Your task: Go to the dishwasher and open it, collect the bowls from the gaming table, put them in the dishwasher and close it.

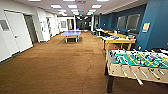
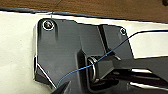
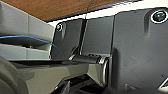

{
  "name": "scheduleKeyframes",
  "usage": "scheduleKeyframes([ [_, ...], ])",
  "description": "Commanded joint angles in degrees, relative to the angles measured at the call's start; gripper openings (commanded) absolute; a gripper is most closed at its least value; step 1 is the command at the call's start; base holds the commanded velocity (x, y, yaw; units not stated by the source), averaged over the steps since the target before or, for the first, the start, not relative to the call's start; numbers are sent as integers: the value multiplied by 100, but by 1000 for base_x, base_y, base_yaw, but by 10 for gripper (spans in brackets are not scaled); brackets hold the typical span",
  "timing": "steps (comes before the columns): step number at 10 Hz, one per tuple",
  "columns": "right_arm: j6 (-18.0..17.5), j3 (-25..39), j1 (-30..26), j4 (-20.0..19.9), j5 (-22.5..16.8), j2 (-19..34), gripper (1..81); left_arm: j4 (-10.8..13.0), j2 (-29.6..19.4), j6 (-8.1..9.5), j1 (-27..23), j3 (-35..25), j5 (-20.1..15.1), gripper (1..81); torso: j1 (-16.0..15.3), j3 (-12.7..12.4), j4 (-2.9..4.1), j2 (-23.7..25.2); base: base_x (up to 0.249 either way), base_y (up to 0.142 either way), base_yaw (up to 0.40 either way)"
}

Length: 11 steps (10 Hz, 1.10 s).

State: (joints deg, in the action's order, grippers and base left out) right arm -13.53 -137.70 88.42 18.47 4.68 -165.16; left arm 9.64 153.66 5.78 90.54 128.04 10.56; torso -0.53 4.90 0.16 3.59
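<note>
The gaming table (image 1: 119,40), with a white top and a yellow frame and legs, stands along the blue wall at the right, beyond the foosball table. A small blue patch (image 1: 115,37) lies on its top, too small to tell whether it is one of the bowls. The dishwasher is out of view. Both wrist views look onto the robot's own dark plates and white body, with brown carpet beyond.
A foosball table (image 1: 140,62) with a green field stands close at the right front. A blue ping-pong table (image 1: 71,33) stands far ahead in the middle. White doors (image 1: 17,32) line the left wall. Open brown carpet (image 1: 57,62) stretches ahead and to the left.
</note>
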Motion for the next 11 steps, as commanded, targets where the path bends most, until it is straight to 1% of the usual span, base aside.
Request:
scheduleKeyframes([
  [1, 8, 61, -276, 96, -222, 24, 811, 3, -116, -33, -225, -33, -230, 811, 0, 0, 0, 0, 109, 0, 0],
  [11, 8, 52, -285, 96, -222, 16, 811, 3, -81, -33, -225, -33, -230, 811, 2, 0, 0, 0, 133, 0, 0],
])
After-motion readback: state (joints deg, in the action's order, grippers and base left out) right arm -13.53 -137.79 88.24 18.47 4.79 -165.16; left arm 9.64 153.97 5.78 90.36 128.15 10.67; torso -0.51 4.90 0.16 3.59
